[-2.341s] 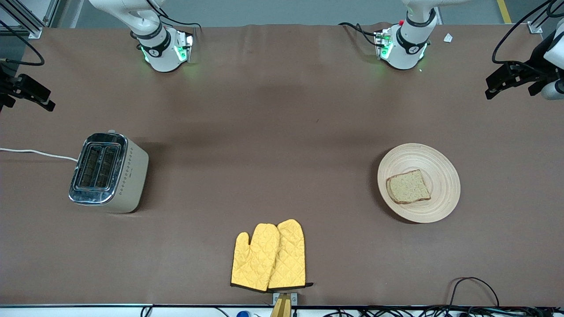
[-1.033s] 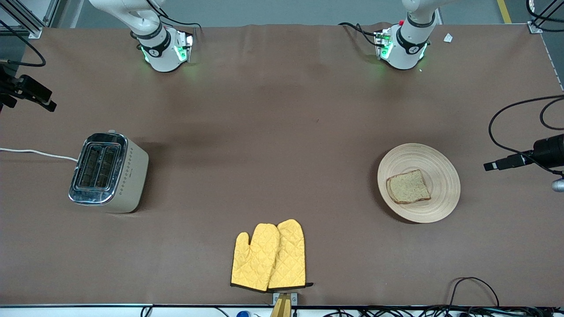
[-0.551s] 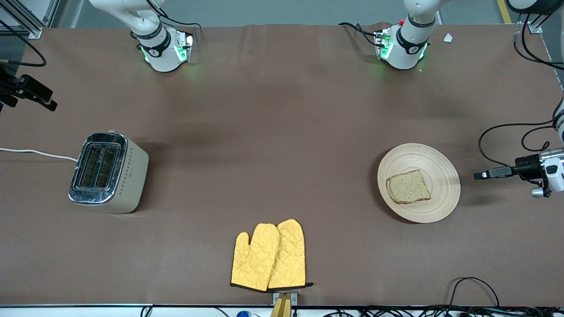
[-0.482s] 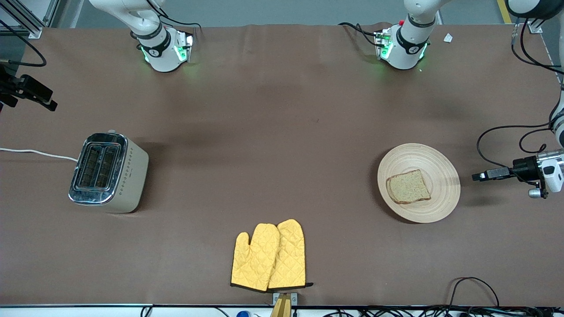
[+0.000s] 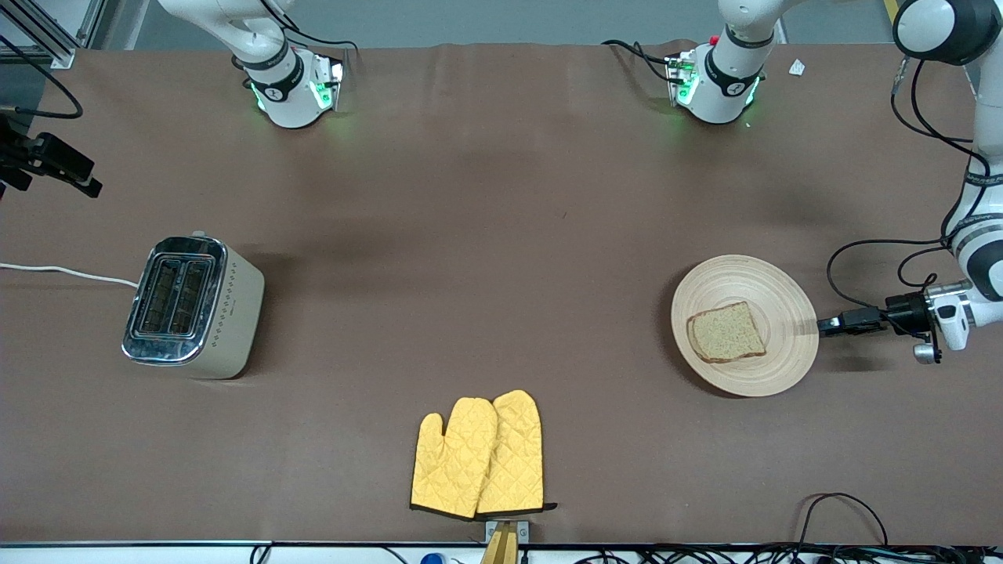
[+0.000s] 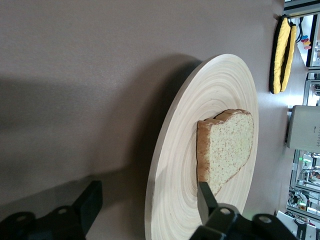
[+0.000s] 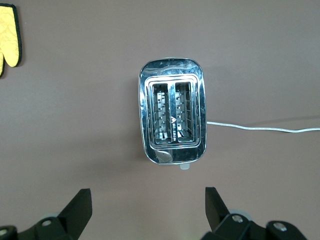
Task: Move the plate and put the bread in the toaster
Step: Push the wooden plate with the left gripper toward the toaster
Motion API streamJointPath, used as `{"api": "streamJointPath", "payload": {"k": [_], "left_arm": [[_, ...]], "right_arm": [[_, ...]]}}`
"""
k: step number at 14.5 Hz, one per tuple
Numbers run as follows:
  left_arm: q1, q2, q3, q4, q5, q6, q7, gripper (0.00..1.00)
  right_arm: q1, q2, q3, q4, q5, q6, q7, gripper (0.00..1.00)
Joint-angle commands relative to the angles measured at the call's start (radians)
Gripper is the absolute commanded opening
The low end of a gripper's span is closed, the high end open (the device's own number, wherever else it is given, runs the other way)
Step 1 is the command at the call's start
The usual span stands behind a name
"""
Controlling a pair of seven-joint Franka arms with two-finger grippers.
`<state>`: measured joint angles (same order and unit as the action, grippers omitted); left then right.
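The beige wooden plate (image 5: 772, 290) lies toward the left arm's end of the table with the bread (image 5: 727, 332) flat on it. My left gripper (image 5: 824, 323) is low at the plate's rim on the side toward the left arm's end. In the left wrist view my left gripper (image 6: 148, 202) is open and straddles the rim of the plate (image 6: 200, 125), with one finger over the plate near the bread (image 6: 227, 145). The toaster (image 5: 192, 308) stands toward the right arm's end. My right gripper (image 5: 78, 178) waits open high over the toaster (image 7: 172, 117), also shown in its wrist view (image 7: 147, 205).
Two yellow oven mitts (image 5: 479, 454) lie near the table's edge closest to the front camera, and show in the right wrist view (image 7: 10, 35). The toaster's white cord (image 5: 63, 272) runs off the right arm's end. Black cables (image 5: 838, 501) lie at the nearest edge.
My left arm has swung down and moved in toward the plate, until its open fingers reach the rim. The right arm, plate, bread and toaster have not moved.
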<state>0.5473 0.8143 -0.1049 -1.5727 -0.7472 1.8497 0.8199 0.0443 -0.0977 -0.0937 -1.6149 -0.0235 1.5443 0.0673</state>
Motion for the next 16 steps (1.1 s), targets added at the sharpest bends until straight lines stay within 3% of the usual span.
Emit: {"api": "streamJointPath", "payload": {"k": [1, 5, 7, 8, 10, 14, 16], "left_arm": [[0.003, 0.026, -0.019, 0.023, -0.024, -0.018, 0.015, 0.80], [-0.001, 0.032, -0.021, 0.023, -0.024, -0.059, 0.010, 0.61], [-0.003, 0.032, -0.021, 0.025, -0.023, -0.081, 0.013, 0.38], [-0.001, 0.032, -0.021, 0.025, -0.021, -0.089, 0.016, 0.21], [-0.004, 0.032, -0.024, 0.023, -0.023, -0.096, 0.024, 0.03], [-0.001, 0.020, -0.087, 0.025, -0.026, -0.154, -0.002, 0.01], [0.005, 0.016, -0.162, 0.025, -0.053, -0.158, -0.071, 0.00]], "right_arm": [[-0.004, -0.005, 0.006, -0.005, -0.006, -0.004, 0.012, 1.00], [-0.004, -0.005, 0.006, -0.005, -0.004, -0.003, 0.012, 1.00], [-0.004, -0.005, 0.006, -0.005, -0.004, -0.003, 0.012, 1.00], [-0.004, -0.005, 0.006, -0.005, -0.004, -0.004, 0.012, 1.00], [-0.004, -0.004, 0.006, -0.005, -0.004, -0.003, 0.012, 1.00], [-0.004, -0.004, 0.006, -0.005, -0.004, -0.001, 0.012, 1.00], [-0.004, -0.004, 0.006, -0.005, -0.004, -0.003, 0.014, 1.00]]}}
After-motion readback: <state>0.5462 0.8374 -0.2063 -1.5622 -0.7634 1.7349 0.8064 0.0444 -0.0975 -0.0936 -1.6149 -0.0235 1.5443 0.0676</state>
